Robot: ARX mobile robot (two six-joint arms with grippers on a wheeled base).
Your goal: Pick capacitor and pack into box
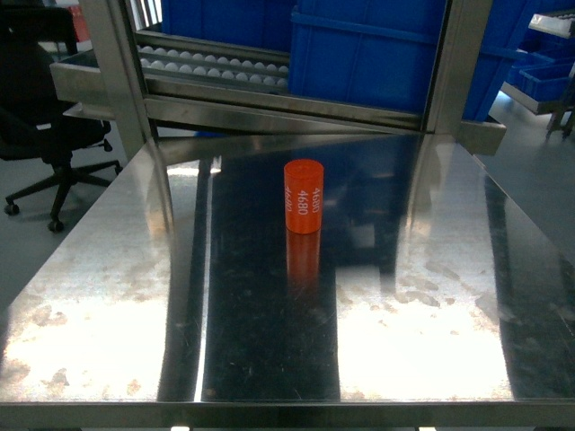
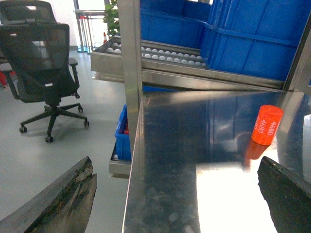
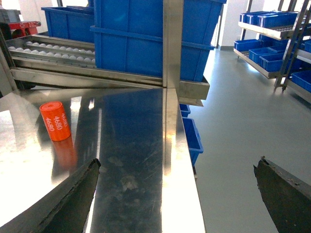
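Note:
An orange cylindrical capacitor (image 1: 304,196) marked "4680" stands upright in the middle of the steel table (image 1: 108,296). It also shows in the left wrist view as the capacitor (image 2: 267,124) at the right, and in the right wrist view as the capacitor (image 3: 55,121) at the left. My left gripper (image 2: 177,187) hangs open over the table's left edge, nothing between its fingers. Over the table's right edge my right gripper (image 3: 177,182) is open and empty too. Neither gripper shows in the head view. The box is out of view.
Big blue plastic bins (image 1: 368,54) sit on a roller rack (image 1: 216,67) behind the table. A black office chair (image 2: 41,73) stands on the floor to the left. Shelving with more blue bins (image 3: 272,34) lines the right side. A blue bin (image 3: 190,138) sits below the table's right edge.

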